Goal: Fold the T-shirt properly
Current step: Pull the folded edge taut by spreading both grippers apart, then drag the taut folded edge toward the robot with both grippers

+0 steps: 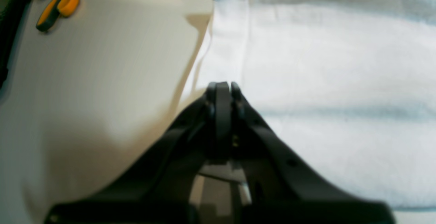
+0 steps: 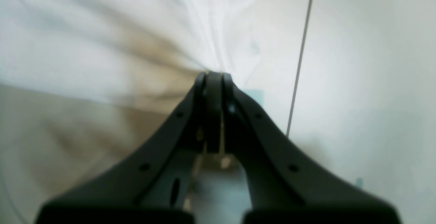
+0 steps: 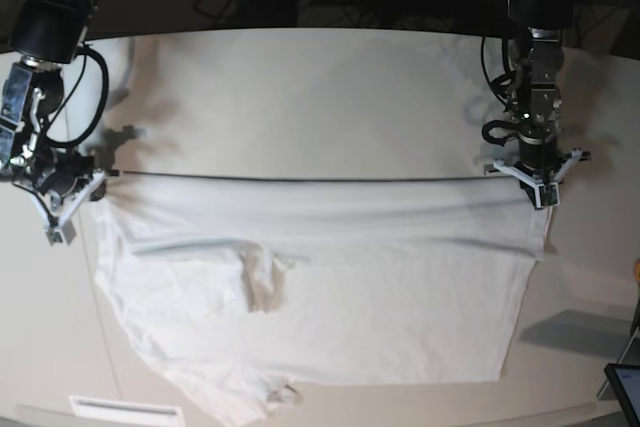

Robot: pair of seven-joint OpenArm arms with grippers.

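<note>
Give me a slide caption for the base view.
Both grippers, left and right, pinch the T-shirt edge taut across the table.

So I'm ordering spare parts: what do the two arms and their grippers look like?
Both arms look alike: black housings with loose black cables looped beside them. The left gripper and right gripper sit on pale, silvery brackets. Close up, the fingers are matte black, broad at the base and tapering to narrow rounded tips, with small holes along their sides. No markings are readable.

Both arms reach down at opposite sides, wrists bent low. Left pincer (image 1: pixel 223 86) has its jaws pressed tight together; right pincer (image 2: pixel 214 75) is likewise clamped closed.
</note>
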